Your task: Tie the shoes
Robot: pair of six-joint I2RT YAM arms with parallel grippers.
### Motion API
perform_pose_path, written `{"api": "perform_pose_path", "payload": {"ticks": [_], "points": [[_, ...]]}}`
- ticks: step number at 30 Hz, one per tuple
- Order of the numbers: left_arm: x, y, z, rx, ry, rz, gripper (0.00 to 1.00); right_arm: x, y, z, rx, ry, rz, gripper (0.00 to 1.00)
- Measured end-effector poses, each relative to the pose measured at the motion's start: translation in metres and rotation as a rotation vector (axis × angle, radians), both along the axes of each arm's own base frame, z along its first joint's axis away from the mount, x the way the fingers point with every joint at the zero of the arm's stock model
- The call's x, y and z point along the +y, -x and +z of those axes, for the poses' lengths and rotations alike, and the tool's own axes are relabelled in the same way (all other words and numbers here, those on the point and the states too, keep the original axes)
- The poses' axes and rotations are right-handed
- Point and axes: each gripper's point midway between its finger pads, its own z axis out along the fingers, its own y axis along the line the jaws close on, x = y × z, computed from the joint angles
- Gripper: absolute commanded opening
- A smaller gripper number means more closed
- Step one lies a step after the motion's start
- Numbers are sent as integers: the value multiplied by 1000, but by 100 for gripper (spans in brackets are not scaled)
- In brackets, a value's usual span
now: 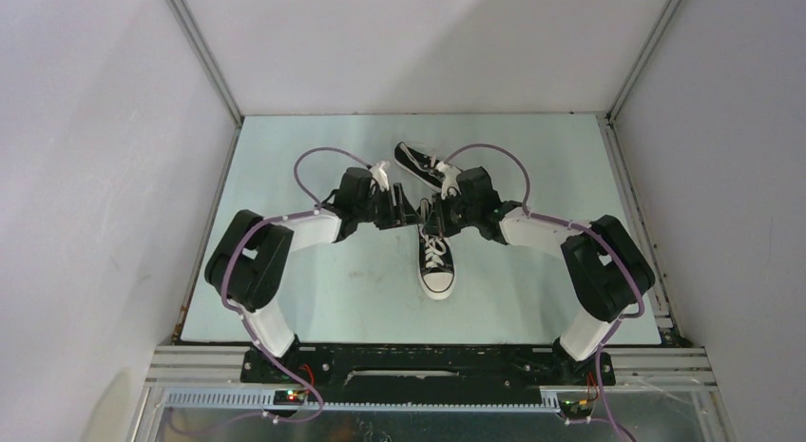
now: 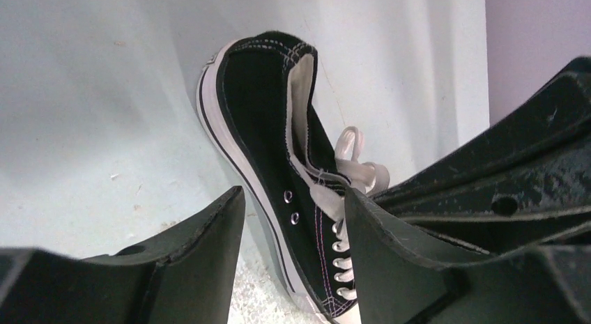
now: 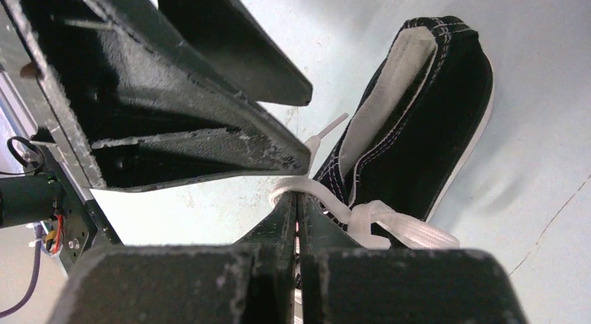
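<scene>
The pale green tabletop (image 1: 314,290) carries everything in the overhead view. The left arm (image 1: 261,257) and the right arm (image 1: 604,266) both bend inward over it from the near edge and meet at one place. That place is the heel end of the near shoe (image 1: 436,263), a black canvas sneaker standing on its white sole with its white toe cap pointing at the arm bases. The far shoe (image 1: 421,163) lies just beyond the near shoe's heel, turned at an angle to it and close to the back edge. The left gripper (image 1: 399,209) sits at the left side of the near shoe's heel end. In its own wrist view its jaws stand well apart, with the sneaker's black side and silver eyelets showing through the gap and nothing pinched between them. The right gripper (image 1: 439,214) sits at the right side of the same heel end, close against the left one. In its wrist view the jaws are pressed together on a flat white lace (image 3: 334,205), which runs from the fingertips across the shoe's opening to a bunched crossing above the tongue.
</scene>
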Motion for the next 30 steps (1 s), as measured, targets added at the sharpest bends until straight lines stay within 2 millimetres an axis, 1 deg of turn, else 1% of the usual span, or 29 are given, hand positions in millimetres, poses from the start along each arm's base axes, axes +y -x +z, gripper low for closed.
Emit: {"api": "perform_pose_path", "payload": {"ticks": [7,13,16,17,18,19,20,21,23,27,30], "points": [[-9,-10,6,24,39,7,57,1,1,-1,-4,10,5,0],[-15,-5,-4,89,72,-8,54,2,0,-1,-6,16,6,0],[-17,-3,-5,117,88,-6,43,2,0,-3,-4,23,7,0],[-19,-2,-3,121,99,-8,35,1,0,-4,-4,23,7,0],[-20,-2,-1,124,110,-9,31,1,0,-4,-2,24,7,0],[-21,-2,2,124,123,-11,23,1,0,-5,0,25,7,0],[-23,-3,4,126,137,-12,18,2,1,-5,1,26,8,0],[-25,-3,7,126,152,-15,10,2,1,-5,1,27,9,0],[-27,-3,13,122,176,-20,3,2,1,-5,2,27,10,0],[-29,-2,15,120,195,-31,0,3,1,-6,2,28,11,0],[-29,-1,14,124,195,-29,0,3,1,-6,0,31,11,3]]}}
